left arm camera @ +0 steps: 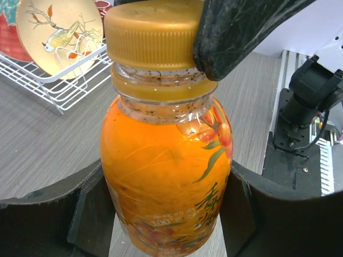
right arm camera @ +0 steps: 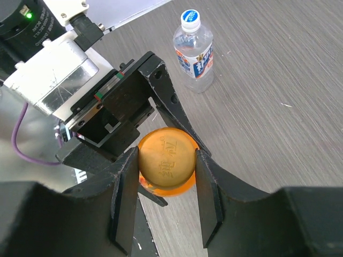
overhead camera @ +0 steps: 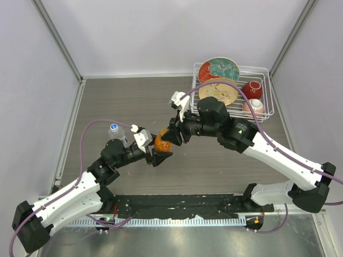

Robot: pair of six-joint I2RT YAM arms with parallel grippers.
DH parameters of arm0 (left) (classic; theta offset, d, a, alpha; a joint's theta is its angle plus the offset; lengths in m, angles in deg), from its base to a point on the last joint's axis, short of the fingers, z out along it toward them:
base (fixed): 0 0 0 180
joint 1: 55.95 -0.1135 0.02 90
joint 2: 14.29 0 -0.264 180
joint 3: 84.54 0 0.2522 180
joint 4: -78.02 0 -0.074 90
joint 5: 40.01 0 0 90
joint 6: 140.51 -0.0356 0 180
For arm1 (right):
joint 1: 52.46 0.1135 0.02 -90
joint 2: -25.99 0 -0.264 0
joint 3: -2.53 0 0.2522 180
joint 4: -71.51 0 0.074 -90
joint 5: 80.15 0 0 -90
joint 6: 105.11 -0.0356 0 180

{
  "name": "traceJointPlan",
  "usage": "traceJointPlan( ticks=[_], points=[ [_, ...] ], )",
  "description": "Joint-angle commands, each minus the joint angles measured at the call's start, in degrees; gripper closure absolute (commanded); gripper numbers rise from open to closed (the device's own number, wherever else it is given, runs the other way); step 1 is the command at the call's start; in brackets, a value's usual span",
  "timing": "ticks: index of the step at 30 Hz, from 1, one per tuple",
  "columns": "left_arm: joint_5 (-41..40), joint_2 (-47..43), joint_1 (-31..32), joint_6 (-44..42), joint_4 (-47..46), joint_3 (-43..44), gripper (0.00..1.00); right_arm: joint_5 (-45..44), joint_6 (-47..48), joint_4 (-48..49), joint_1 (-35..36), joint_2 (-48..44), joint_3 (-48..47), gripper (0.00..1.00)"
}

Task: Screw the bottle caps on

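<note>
My left gripper [overhead camera: 159, 152] is shut on the squat orange bottle [left arm camera: 166, 166], holding its body upright above the table; it also shows in the top view [overhead camera: 162, 143]. The amber-orange cap [left arm camera: 153, 35] sits on the bottle's neck. My right gripper [right arm camera: 167, 166] is shut on that cap [right arm camera: 166, 159] from above, one finger on each side. The clear water bottle [right arm camera: 194, 51] stands on the table with its white cap [right arm camera: 190, 17] on top; in the top view it [overhead camera: 118, 134] is just behind my left arm.
A white wire rack [overhead camera: 265, 88] at the back right holds patterned plates [overhead camera: 218, 69] and red bowls [overhead camera: 252, 89]. The rack and a bird-patterned plate [left arm camera: 59, 32] show behind the bottle in the left wrist view. A black mat [overhead camera: 182, 206] lies along the near edge.
</note>
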Motion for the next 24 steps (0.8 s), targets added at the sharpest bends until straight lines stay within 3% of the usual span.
traceJointPlan(
  ticks=[1,16,24],
  points=[
    [-5.3,-1.04,-0.7,-1.45,-10.89,2.19,1.0,-4.62,-2.53,-7.56,1.62,1.79,-0.36,0.98],
    [-11.45,-0.51,-1.4,-3.65,-12.12,2.54,1.0,-27.01,-12.98,-9.67,7.06,5.48,-1.06,0.99],
    [-16.27,0.36,-1.4,-5.67,-12.56,3.16,1.0,-38.46,-17.03,-16.52,10.32,10.49,-6.32,0.99]
  ],
)
